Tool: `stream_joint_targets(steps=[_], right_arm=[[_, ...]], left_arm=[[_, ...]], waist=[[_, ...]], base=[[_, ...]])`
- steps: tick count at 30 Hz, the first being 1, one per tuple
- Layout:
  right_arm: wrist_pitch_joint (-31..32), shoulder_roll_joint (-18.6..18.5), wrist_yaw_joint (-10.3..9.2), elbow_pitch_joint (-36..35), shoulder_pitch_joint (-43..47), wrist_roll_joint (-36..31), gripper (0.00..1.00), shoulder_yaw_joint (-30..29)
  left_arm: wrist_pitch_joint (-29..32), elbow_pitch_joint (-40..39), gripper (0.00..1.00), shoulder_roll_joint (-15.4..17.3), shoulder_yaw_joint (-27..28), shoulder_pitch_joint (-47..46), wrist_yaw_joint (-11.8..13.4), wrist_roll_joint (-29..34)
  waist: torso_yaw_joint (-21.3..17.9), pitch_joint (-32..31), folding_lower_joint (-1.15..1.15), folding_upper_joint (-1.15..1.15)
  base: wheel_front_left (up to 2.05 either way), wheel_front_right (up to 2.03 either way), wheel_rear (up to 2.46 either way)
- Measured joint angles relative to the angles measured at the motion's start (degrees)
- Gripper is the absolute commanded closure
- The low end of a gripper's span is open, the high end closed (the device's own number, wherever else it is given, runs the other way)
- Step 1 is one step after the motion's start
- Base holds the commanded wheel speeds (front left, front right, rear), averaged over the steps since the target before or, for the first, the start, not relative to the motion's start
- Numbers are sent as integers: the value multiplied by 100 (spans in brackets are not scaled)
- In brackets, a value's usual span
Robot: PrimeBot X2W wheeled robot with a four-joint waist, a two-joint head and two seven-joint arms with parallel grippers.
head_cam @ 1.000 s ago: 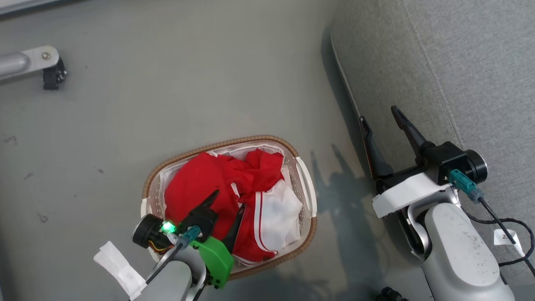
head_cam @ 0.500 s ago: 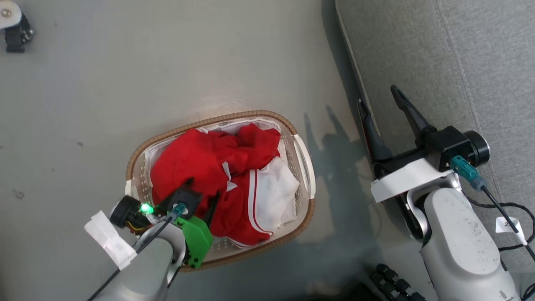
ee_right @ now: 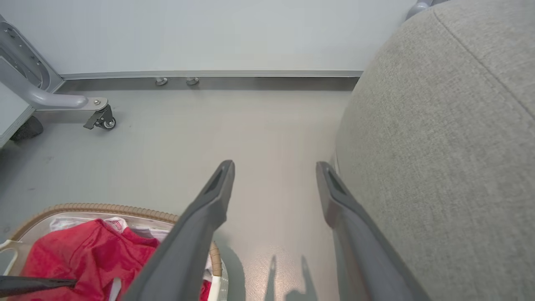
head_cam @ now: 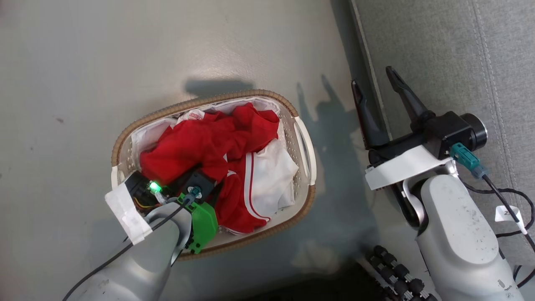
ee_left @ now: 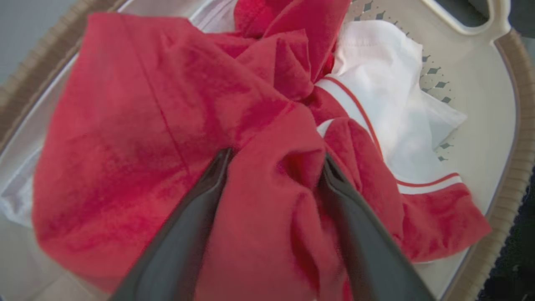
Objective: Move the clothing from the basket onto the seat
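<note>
The clothing (head_cam: 200,142), red fabric with white bands and a white panel, lies heaped in the white basket (head_cam: 234,95) with the brown woven rim, on the floor. My left gripper (ee_left: 276,155) is open and pressed down into the heap. A fold of red clothing (ee_left: 267,200) bulges between its two fingers. In the head view the cloth hides its fingertips. My right gripper (head_cam: 373,77) is open and empty, hanging over the floor beside the edge of the grey seat (head_cam: 439,54). The right wrist view shows the right gripper (ee_right: 274,166) beside the seat (ee_right: 439,125), with the basket (ee_right: 104,207) at lower left.
Grey floor surrounds the basket. A grey frame leg with a caster (ee_right: 100,119) stands near the far wall. A black ribbed part (head_cam: 393,271) sits at the bottom of the head view. A cable with a white tag (head_cam: 508,213) hangs by the right arm.
The head camera has shifted. My left gripper has sunk from just above the heap down into the red clothing, its fingers now buried. The right gripper has stayed open beside the seat.
</note>
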Motion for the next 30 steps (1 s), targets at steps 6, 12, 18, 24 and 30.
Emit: stream_joint_targets(steps=[6,12,18,24,30], right_arm=[[0,1,0,55,-101,107,0,73],[0,1,0,140,-104,189,0,62],[0,4,0,305,16,197,0,30],[0,7,0,468,325,212,0,-32],[0,8,0,636,667,216,0,-82]], left_arm=[[0,296,100,15,-532,-183,0,-464],[1,4,100,136,-699,-129,0,-1054],[1,-578,100,247,-766,226,0,-1099],[1,-1169,100,287,-338,773,0,-1126],[2,-1844,100,272,213,1451,2,-948]], waist=[[-72,57,0,0],[-86,-111,0,0],[-47,-511,0,0],[36,-1069,0,0],[151,-1703,0,0]], base=[[0,0,0],[0,0,0],[0,0,0],[0,0,0],[0,0,0]])
